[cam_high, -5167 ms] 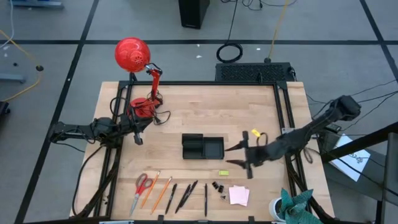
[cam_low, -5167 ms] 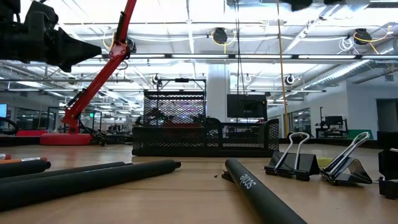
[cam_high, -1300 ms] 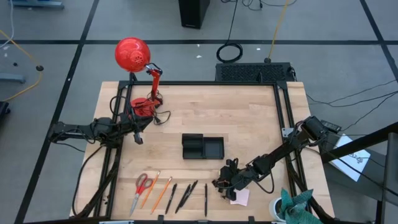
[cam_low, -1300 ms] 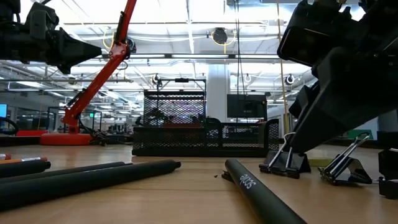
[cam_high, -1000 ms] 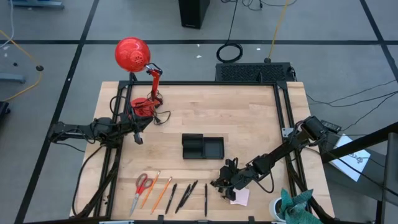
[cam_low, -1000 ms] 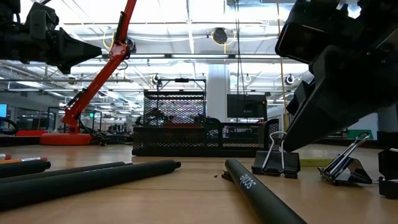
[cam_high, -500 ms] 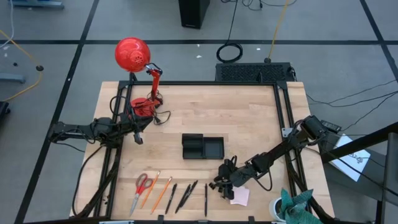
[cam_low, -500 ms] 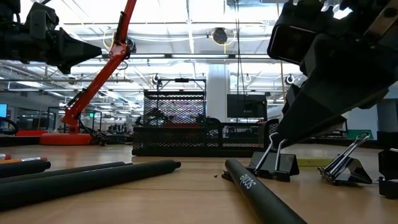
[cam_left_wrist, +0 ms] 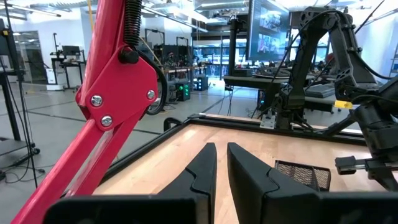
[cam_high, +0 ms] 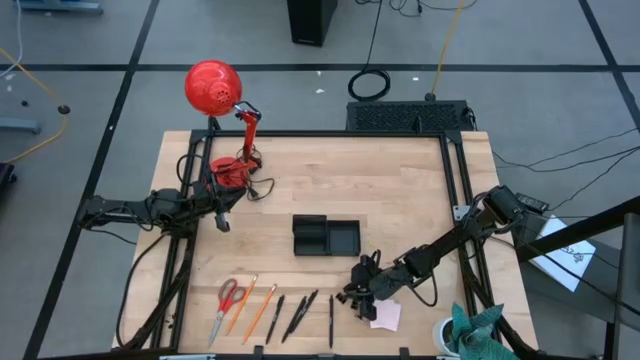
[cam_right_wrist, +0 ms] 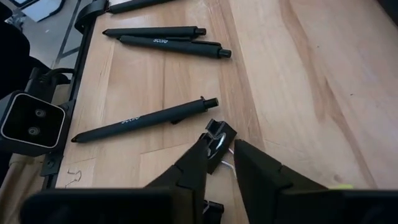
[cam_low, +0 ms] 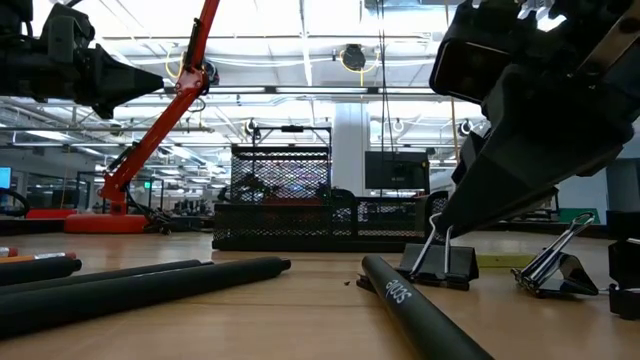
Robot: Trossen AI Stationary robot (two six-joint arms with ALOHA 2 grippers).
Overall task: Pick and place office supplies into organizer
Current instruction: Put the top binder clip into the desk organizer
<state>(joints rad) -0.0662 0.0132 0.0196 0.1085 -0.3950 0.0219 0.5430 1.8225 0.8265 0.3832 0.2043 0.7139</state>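
At the left of the table, the left gripper hangs beside the red desk lamp, its fingers drawn narrow with only a slit between them and nothing held. Nearer the front edge lie the red-handled scissors, orange pencils and dark pens. The black organizer sits mid-table, well apart from them. Right of the pens, the right gripper is down at the table, its fingers closing around the wire handles of a black binder clip, whose body tilts on the wood. A second binder clip rests just beyond it, next to the sticky-note pad.
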